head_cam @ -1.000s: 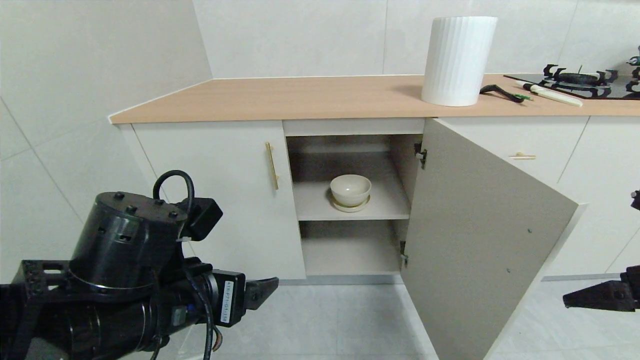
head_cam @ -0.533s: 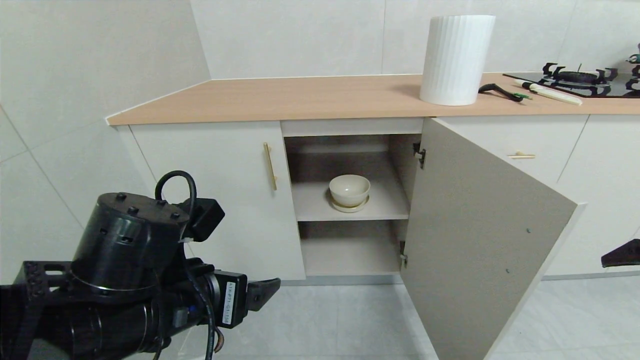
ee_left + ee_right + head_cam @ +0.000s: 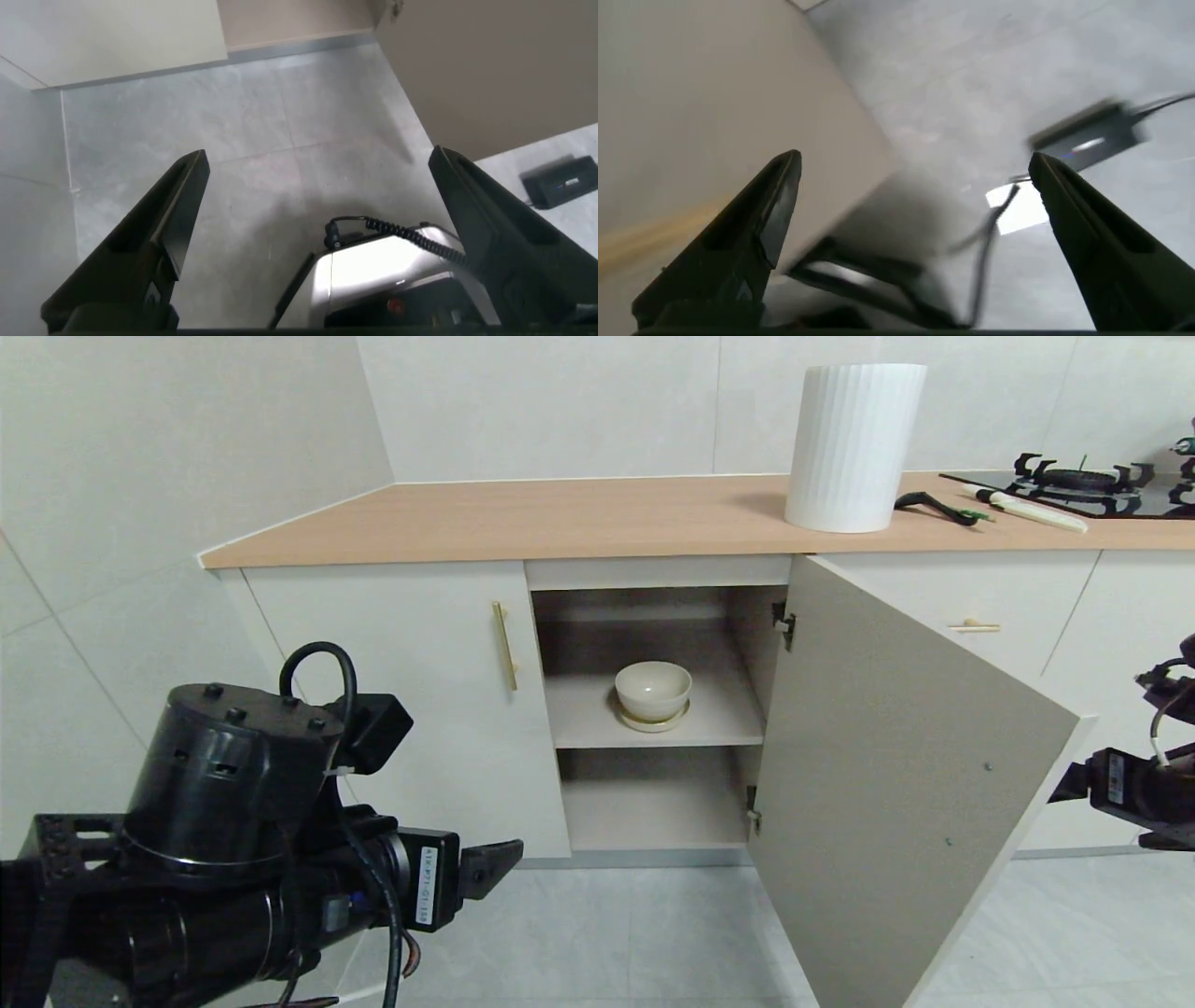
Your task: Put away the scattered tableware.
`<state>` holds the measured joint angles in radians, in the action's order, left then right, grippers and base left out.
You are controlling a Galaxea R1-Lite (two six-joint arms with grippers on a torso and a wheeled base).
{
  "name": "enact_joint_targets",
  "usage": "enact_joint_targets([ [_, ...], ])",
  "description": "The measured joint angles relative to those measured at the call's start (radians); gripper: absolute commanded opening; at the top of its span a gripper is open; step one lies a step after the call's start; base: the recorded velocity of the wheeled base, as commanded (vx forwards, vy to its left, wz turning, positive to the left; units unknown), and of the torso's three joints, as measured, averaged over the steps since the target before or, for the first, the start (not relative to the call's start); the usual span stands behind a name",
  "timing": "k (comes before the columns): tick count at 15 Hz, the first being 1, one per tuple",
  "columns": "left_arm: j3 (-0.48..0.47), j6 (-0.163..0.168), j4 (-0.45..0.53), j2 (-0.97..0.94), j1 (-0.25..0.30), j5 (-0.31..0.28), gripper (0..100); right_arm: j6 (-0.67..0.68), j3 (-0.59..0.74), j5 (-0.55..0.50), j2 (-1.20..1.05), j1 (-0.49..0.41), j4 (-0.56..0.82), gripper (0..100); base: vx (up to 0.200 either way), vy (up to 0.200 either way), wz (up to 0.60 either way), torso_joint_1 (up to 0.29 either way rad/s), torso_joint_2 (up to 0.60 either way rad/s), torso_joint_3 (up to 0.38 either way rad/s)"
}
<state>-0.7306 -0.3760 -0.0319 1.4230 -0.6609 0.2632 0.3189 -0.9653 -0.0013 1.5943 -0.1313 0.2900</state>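
Already bowl (image 3: 653,687) on saucer (image 3: 653,725) on cabinet shelf (image 3: 590,714), door (image 3: 896,756) open

Glossy ceramic bowl (image 3: 653,689) (matt wood-look countertop (image 3: 560,518))

A small cream bowl (image 3: 653,689) stands upright, mouth up, on a shallow saucer (image 3: 653,721) of the same colour. The saucer's rim shows just beneath the bowl's base. The stacked pair rests near the middle of the upper shelf (image 3: 588,714) inside an open cabinet (image 3: 658,572). It is well ahead of the left gripper (image 3: 493,864), higher than it, toward the robot's right, and well apart from it.
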Motion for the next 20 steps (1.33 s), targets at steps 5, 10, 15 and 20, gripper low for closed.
enact_joint_targets([
  [5, -0.001, 0.000, 0.000, -0.013, 0.006, -0.001, 100, 0.061, 0.023, 0.060, 0.068, 0.107, -0.040, 100, 0.000, 0.000, 0.00, 0.000, 0.00, 0.000],
  [10, -0.004, 0.001, 0.000, -0.025, 0.018, -0.003, 100, 0.114, 0.010, 0.063, 0.079, 0.303, -0.045, 100, 0.000, 0.000, 0.00, 0.000, 0.00, 0.000],
  [15, -0.004, 0.002, -0.001, -0.035, 0.029, 0.000, 100, 0.118, -0.131, 0.065, 0.160, 0.477, -0.060, 100, 0.000, 0.000, 0.00, 0.000, 0.00, 0.000],
  [20, -0.011, 0.003, -0.002, -0.044, 0.047, 0.001, 100, 0.117, -0.317, 0.064, 0.316, 0.536, -0.054, 100, 0.000, 0.000, 0.00, 0.000, 0.00, 0.000],
])
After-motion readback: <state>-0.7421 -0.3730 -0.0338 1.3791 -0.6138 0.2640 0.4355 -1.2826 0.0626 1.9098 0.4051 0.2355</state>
